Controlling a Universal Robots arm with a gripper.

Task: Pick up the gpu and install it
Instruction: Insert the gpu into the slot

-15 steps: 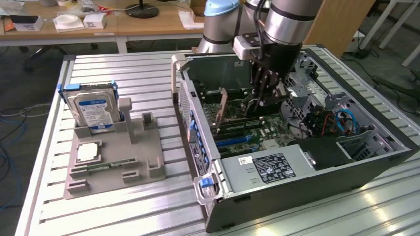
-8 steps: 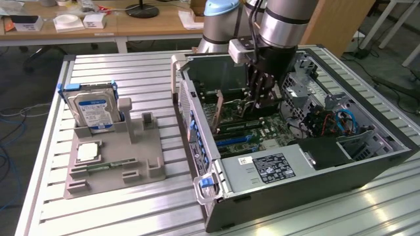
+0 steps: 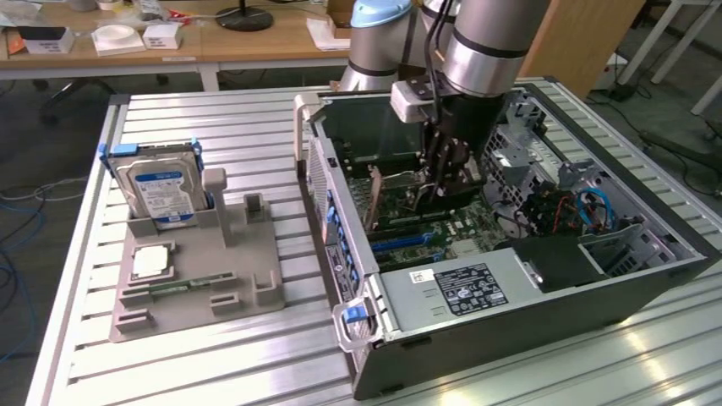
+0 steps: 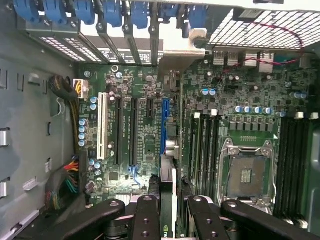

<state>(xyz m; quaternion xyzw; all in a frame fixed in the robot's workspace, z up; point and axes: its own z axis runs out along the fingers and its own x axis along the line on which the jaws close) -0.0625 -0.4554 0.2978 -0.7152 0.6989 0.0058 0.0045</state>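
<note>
There is one robot arm [image 3: 488, 42] with one gripper [image 3: 449, 173], and it reaches down into one open computer case [image 3: 542, 304]. The gripper's two black fingers [image 4: 147, 215] pinch one gpu [image 4: 168, 185] between them. The gpu is a thin dark card seen from its edge, with a small green mark near the fingers. It hangs inside the case, just above the one blue slot [image 4: 164, 122] on the green motherboard [image 4: 240, 80]. One long white slot [image 4: 102, 125] and one silver chip socket [image 4: 247, 172] are also on that board. Beside the case stands one gray holder [image 3: 192, 292] with one hard drive [image 3: 158, 190], one square chip [image 3: 150, 260] and one memory stick [image 3: 186, 286]. Everything sits on a silver metal table [image 3: 226, 127] made of long slats. Behind it are wooden desks [image 3: 226, 42] with small white boxes.
</note>
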